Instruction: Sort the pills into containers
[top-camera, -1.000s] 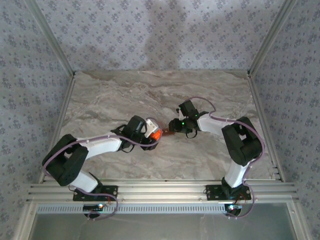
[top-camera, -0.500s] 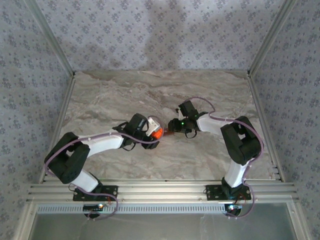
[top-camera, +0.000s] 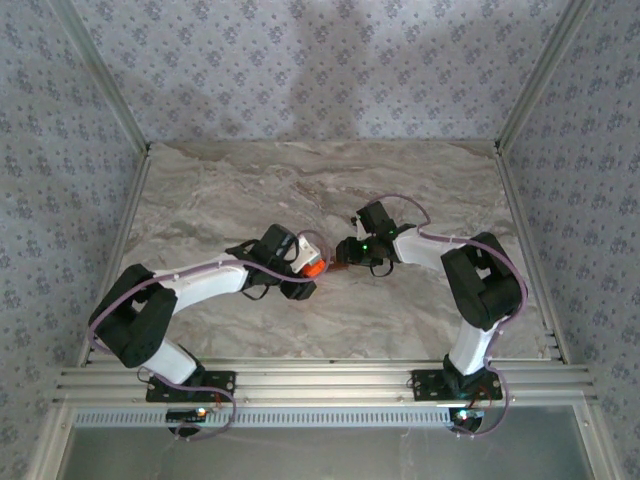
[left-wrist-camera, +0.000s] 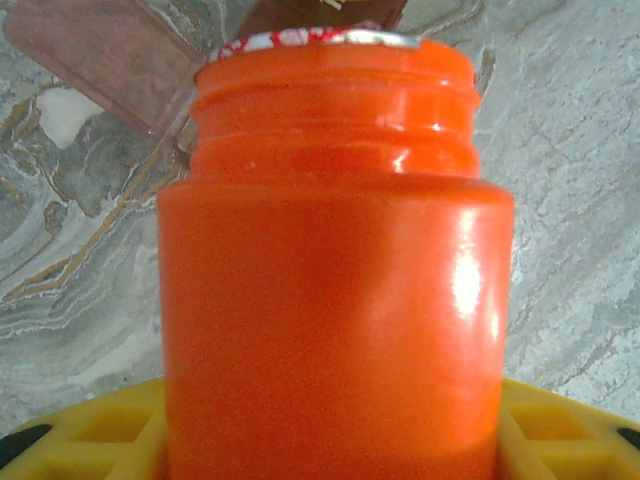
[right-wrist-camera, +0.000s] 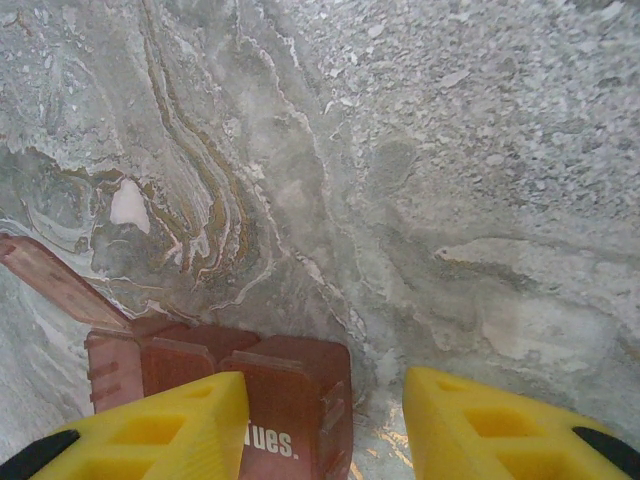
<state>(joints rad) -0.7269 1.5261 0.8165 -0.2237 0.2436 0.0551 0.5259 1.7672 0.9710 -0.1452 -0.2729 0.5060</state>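
Seen from above, two robot arms meet at the middle of a marbled grey tabletop (top-camera: 220, 190).

My left pincer (left-wrist-camera: 330, 428) is clamped on a small orange bottle (left-wrist-camera: 330, 300). A yellow finger presses on each side of its base. The cap is off. The threaded neck points forward, towards the container strip (right-wrist-camera: 290, 400), which lies flat on the tabletop just beyond the bottle's mouth. A silvery rim with red marks shows at the mouth; I cannot tell if that is a seal or the contents.

My right pincer (right-wrist-camera: 325, 385) hangs low over one end of the strip, jaws partway apart. The strip's end sits in the gap nearer one finger, with bare tabletop before the other, so I judge it is not gripped. The strip is reddish-brown and translucent, and one cell reads "Tues." (right-wrist-camera: 265, 440). One lid flap (right-wrist-camera: 55, 280) stands open at the far end.

I judge the task is at an early stage. The bottle is open and aimed, one cell is uncovered, but I cannot see any pills in the cells or on the tabletop. Pouring and sorting are all left.
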